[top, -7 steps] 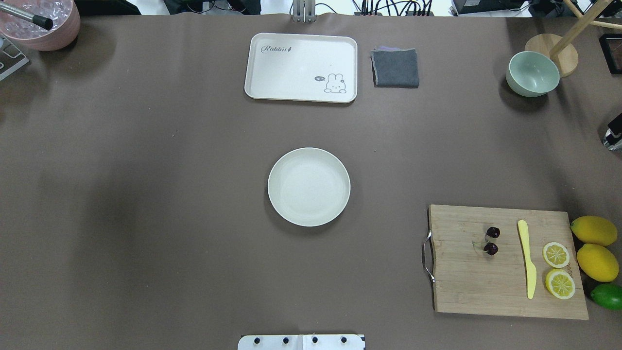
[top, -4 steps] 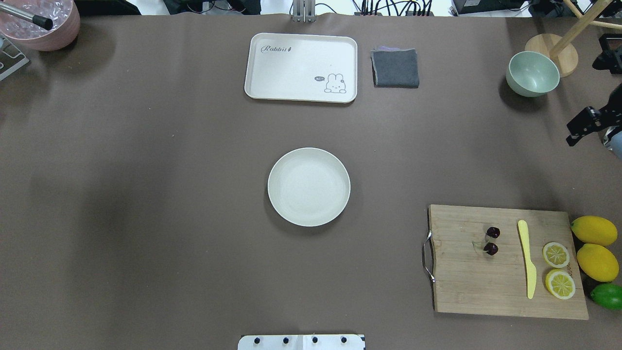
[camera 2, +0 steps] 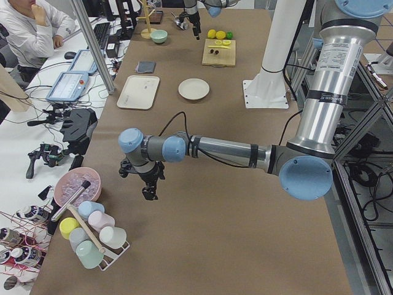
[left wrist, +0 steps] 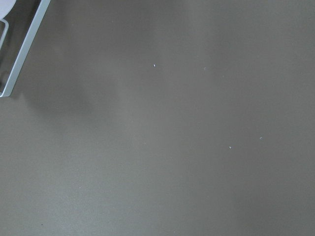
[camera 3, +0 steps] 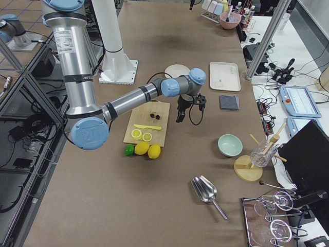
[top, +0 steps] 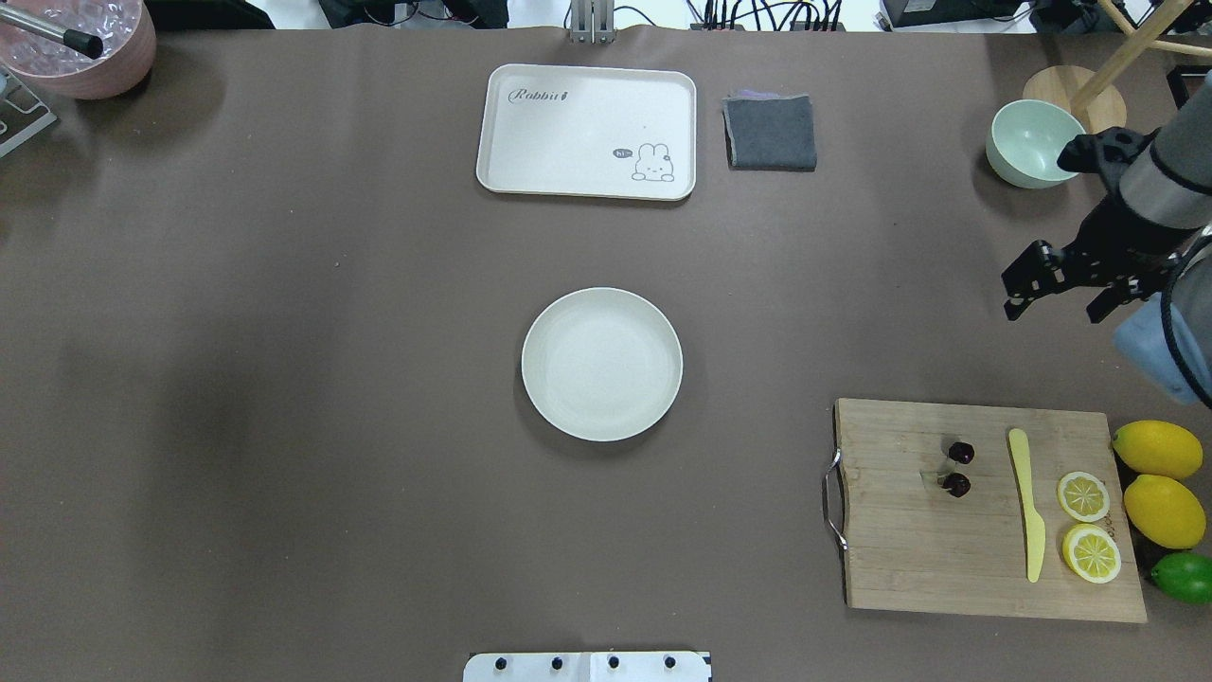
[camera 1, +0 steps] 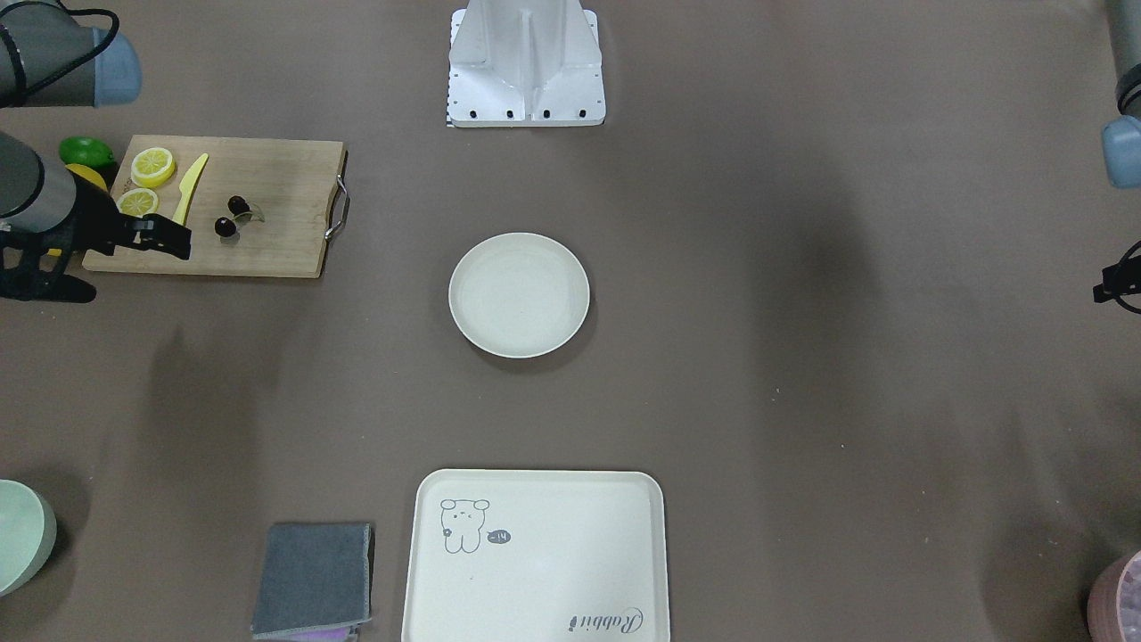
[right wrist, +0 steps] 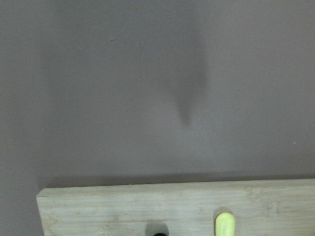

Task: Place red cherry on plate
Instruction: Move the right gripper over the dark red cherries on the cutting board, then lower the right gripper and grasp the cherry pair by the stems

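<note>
Red cherry lies on the cutting board, well apart from the right gripper, whose jaws hang spread with nothing between them. The left gripper is open and empty above the table. The right arm has swung further over the bench than a moment ago, wrist angled down. The plate sits mid-bench.

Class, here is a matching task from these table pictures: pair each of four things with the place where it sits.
Things:
1. red cherry
2. plate
3. grey cloth
4. green bowl

Places:
A. beside the rabbit tray
B. on the cutting board, next to the yellow knife
C. by the wooden stand's base
D. alone at the middle of the table

Pairs: 1-B, 2-D, 3-A, 4-C
</note>
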